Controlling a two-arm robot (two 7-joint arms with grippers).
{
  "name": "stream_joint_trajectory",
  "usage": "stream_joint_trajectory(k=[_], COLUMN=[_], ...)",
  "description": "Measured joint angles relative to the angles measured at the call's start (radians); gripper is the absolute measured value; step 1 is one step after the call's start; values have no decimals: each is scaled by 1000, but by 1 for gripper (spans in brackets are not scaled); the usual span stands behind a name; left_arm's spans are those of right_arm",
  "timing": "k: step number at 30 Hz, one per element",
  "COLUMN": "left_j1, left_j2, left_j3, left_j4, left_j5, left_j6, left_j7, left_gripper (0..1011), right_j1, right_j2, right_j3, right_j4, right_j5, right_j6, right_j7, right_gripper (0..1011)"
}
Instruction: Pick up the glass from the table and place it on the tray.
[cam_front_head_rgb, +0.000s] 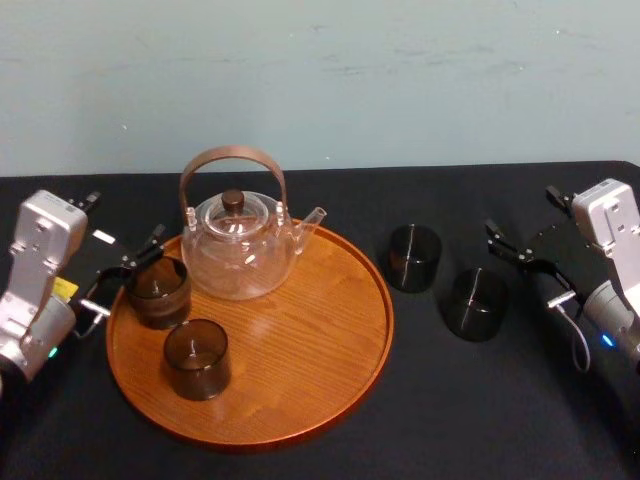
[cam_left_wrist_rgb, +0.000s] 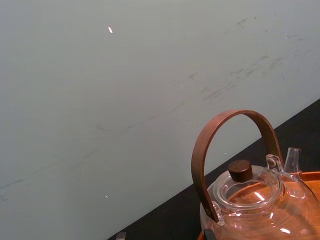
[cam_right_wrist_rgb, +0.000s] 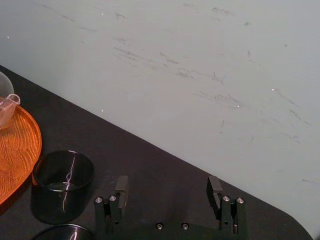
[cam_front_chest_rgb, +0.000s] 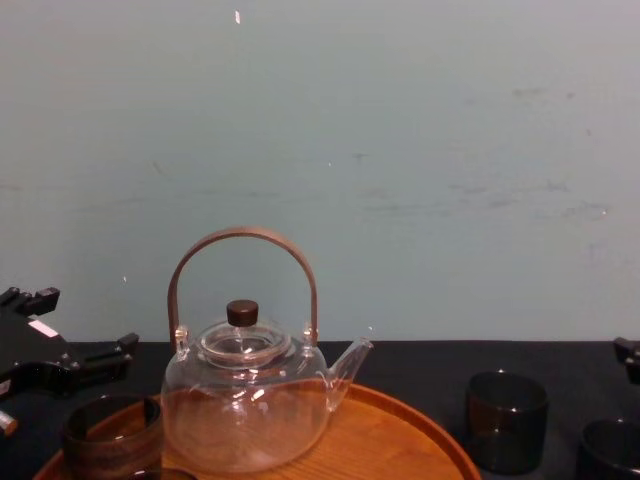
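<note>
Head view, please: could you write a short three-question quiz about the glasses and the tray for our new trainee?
1. How many glasses stand on the tray?
2. True or false: the right claw is open.
3. The two table glasses on the black table stand where?
A. On the robot's left of the tray
B. On the robot's right of the tray
C. Behind the tray

Key:
1. Two: the back glass and the front glass.
2. True.
3. B.
</note>
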Motion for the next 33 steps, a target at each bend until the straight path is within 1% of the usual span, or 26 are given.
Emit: stream_joint_trajectory(k=[33], left_j1=[0], left_j2=[0], left_j3=[0], left_j4=[0], left_j5=[0], left_j6=[0], left_j7=[0], left_gripper=[1002], right_j1=[0], right_j2=[0], right_j3=[0], right_j4=[0], right_j5=[0], right_j6=[0], right_j7=[0], right_gripper=[1002])
